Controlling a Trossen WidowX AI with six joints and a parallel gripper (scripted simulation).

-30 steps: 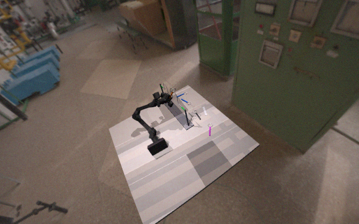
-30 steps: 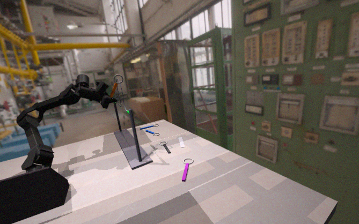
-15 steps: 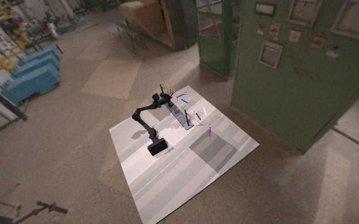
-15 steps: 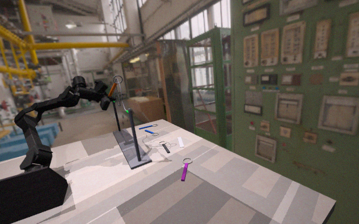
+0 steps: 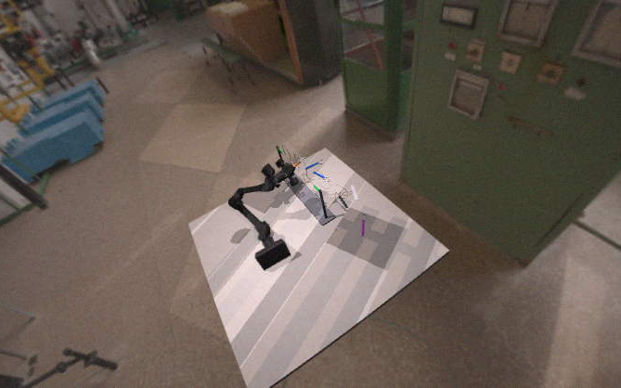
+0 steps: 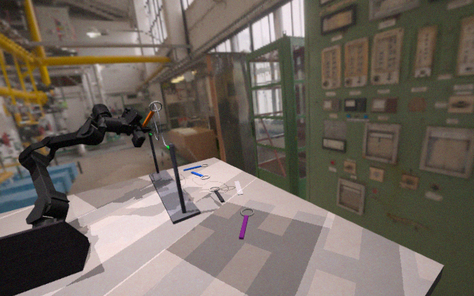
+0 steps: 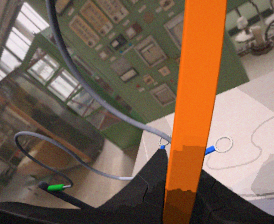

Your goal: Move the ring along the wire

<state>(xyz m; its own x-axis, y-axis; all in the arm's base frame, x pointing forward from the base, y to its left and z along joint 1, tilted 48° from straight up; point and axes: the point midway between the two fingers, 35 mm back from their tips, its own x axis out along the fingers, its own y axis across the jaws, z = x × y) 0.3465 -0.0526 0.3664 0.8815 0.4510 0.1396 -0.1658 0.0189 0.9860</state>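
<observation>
My gripper [image 5: 293, 170] [image 6: 144, 128] [image 7: 166, 156] is shut on the orange handle [image 5: 296, 164] [image 6: 148, 119] [image 7: 195, 90]. The handle slants up to the ring [image 6: 156, 101], which is high, around the upper wire as far as the exterior view shows; exact clearance cannot be told. The grey wire [image 6: 164, 139] [image 7: 98, 102] curves beside the handle in the wrist view. The near post [image 5: 323, 204] [image 6: 178, 180] has a green part [image 5: 316, 188] [image 6: 168, 147] at its top. The far post [image 6: 154, 154] has another green part [image 5: 279, 150] [image 6: 150, 134], just below the gripper in the exterior view.
The posts stand on a dark base [image 5: 310, 200] [image 6: 168, 200]. Beyond it on the table lie two blue-handled rings [image 6: 193, 168] [image 6: 196, 173], a black-handled one [image 6: 219, 195], a white handle [image 6: 238, 187] and a purple-handled ring [image 5: 363, 227] [image 6: 244, 226].
</observation>
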